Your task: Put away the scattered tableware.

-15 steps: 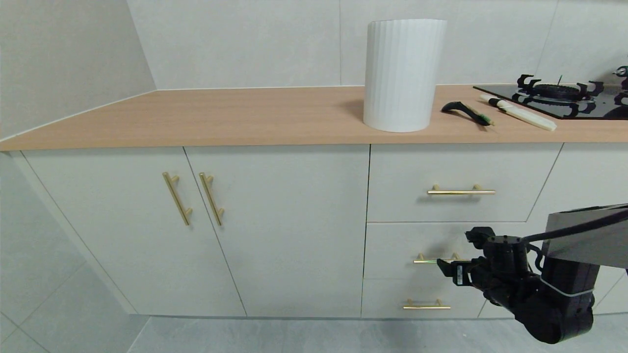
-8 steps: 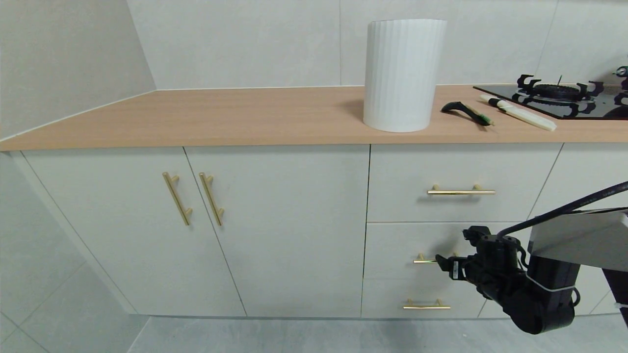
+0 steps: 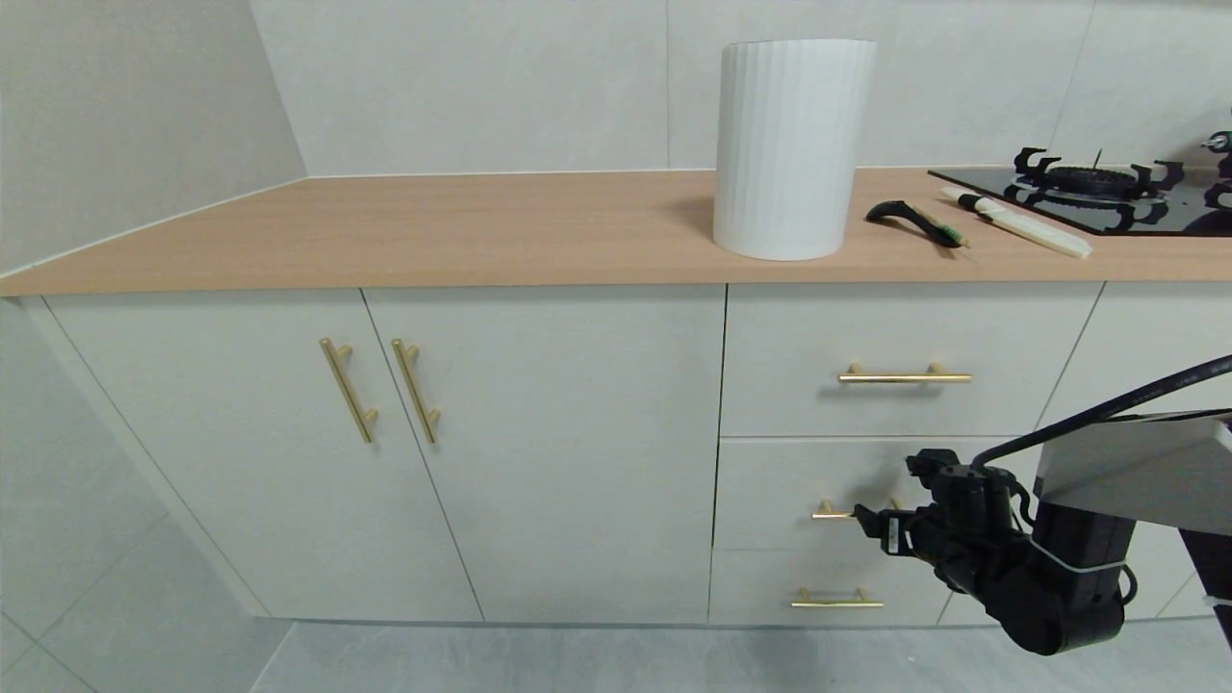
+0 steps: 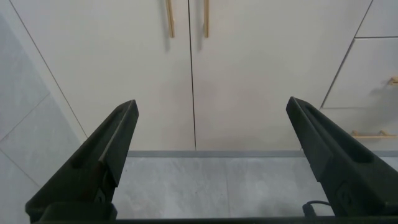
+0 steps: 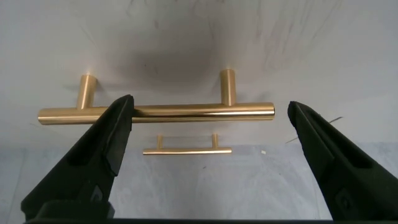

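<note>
Wood countertop (image 3: pixel 481 231): black peeler (image 3: pixel 910 219) and white knife (image 3: pixel 1025 228) lie beside the ribbed canister (image 3: pixel 789 144), near the hob (image 3: pixel 1097 183). Right gripper (image 5: pixel 208 115), spread wide, sits just before the middle drawer handle (image 3: pixel 830 514), well below both. Left gripper (image 4: pixel 211 118) is also spread wide, facing the cabinet doors (image 4: pixel 249 74).

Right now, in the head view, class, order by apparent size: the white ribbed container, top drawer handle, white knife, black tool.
1. white ribbed container
2. white knife and top drawer handle: similar length, too close to rank
3. black tool, smallest
</note>
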Available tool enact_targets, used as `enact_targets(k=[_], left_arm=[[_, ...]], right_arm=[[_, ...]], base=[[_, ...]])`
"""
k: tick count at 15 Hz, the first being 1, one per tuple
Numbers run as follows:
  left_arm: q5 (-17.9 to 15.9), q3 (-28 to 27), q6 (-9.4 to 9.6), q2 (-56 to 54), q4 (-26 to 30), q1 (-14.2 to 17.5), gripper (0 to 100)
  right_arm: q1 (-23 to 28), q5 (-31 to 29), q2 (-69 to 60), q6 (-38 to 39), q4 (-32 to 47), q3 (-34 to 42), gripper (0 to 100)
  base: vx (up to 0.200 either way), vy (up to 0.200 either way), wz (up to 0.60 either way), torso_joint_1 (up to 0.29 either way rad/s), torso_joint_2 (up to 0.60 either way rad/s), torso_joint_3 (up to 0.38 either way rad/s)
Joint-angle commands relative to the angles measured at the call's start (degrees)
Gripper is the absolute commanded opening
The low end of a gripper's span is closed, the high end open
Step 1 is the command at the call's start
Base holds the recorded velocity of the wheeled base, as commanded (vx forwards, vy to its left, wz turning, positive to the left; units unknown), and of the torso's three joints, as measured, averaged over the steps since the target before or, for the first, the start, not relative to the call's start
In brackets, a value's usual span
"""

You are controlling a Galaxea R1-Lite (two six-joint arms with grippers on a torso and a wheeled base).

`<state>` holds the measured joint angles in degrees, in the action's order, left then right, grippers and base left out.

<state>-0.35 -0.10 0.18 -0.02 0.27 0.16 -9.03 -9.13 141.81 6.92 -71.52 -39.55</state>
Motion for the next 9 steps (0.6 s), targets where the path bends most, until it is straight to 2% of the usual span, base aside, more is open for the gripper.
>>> enact_targets(k=[1,6,9], left_arm=[[0.0,0.0,-0.01,0.0,0.0,0.0,100],[-0.1,0.0,-0.01,0.0,0.0,0.0,100],[0.0,0.0,-0.01,0.0,0.0,0.0,100]], right_arm=[[-0.1,0.0,0.1,-0.2,0.5,0.0,100],[0.0,0.0,0.0,-0.2,0.6,0.6,100],[-0.8,0.3,-8.3,-0.7,4.0,8.6,100]], base=[[0.000,0.000,0.00,0.000,0.00,0.000],[0.000,0.000,0.00,0.000,0.00,0.000],[0.000,0.000,0.00,0.000,0.00,0.000]])
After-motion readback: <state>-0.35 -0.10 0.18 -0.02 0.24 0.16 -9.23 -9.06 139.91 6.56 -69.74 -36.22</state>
